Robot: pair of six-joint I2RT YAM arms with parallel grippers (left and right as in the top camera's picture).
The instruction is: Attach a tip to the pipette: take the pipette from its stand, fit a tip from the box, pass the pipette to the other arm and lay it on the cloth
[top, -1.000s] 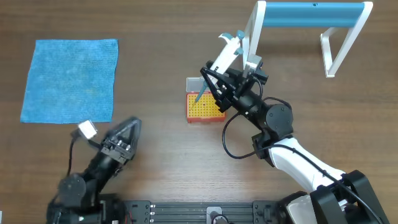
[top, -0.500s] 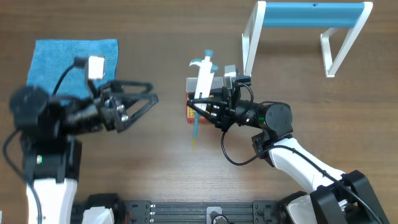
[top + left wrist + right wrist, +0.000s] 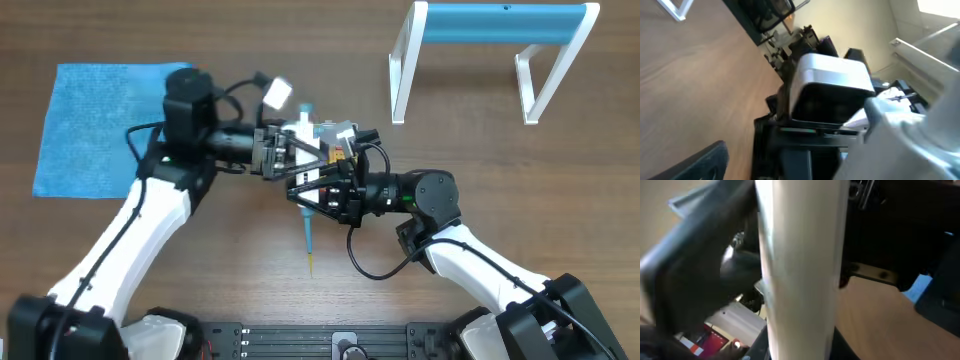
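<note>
At the centre of the top view, one pipette [image 3: 307, 232] is hanging above the counter [image 3: 210, 285], its white body lying toward the upper middle of the frame and its slim blue shaft pointing down the picture. One pale yellow tip [image 3: 311, 263] is sitting on the end of that shaft. The right pincer [image 3: 305, 190] is reaching in from the right and is clenching the pipette's body; in the right wrist view the white barrel [image 3: 800, 270] is standing between its dark fingers.

Two arms are meeting here. The left pincer [image 3: 285, 150] is coming in from the left, just above the right one in the picture, and is lying close beside the pipette's upper end. Its fingers are closing; one dark finger [image 3: 702, 160] is showing at the lower left of the left wrist view, while a blurred white shape is sitting at the lower right. Whether it is touching the pipette cannot be told.

One red thing is peeking out at the lower left of the right wrist view, beyond the counter. One blue cloth [image 3: 105, 130] is lying flat at the upper left of the top view, partly under the left arm. One white and blue stand [image 3: 500, 20] is standing at the upper right, well apart from the pipette.
</note>
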